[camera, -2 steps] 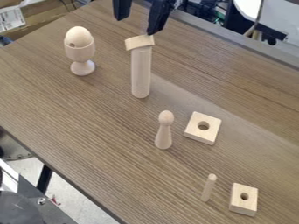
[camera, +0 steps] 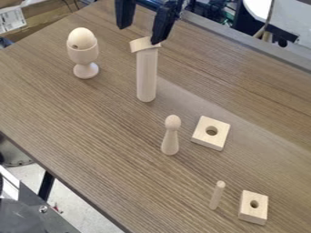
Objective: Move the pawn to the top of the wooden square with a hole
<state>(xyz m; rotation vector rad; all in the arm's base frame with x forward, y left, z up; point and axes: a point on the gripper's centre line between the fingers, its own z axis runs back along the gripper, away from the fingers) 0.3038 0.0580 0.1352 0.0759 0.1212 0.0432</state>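
camera view: pawn [camera: 171, 139] upright on the bench [camera: 91, 136], gripper [camera: 139, 35] up beyond it with fingers spread
as seen here, the larger holed square [camera: 204, 139] lies flat just right of the pawn, a narrow gap between them. the fingers are released, well apart from the pawn, one tip overlapping the capped column [camera: 146, 75] in view; whether they touch, i cannot tell. that column stands up-left of the pawn, and the egg in its cup [camera: 83, 52] farther up-left. down-right of the pawn are the thin peg [camera: 216, 196] and, past it, the smaller holed square [camera: 246, 212]. the bench's near edge slants by, well down-left of the pawn, leaving wide room on that side.
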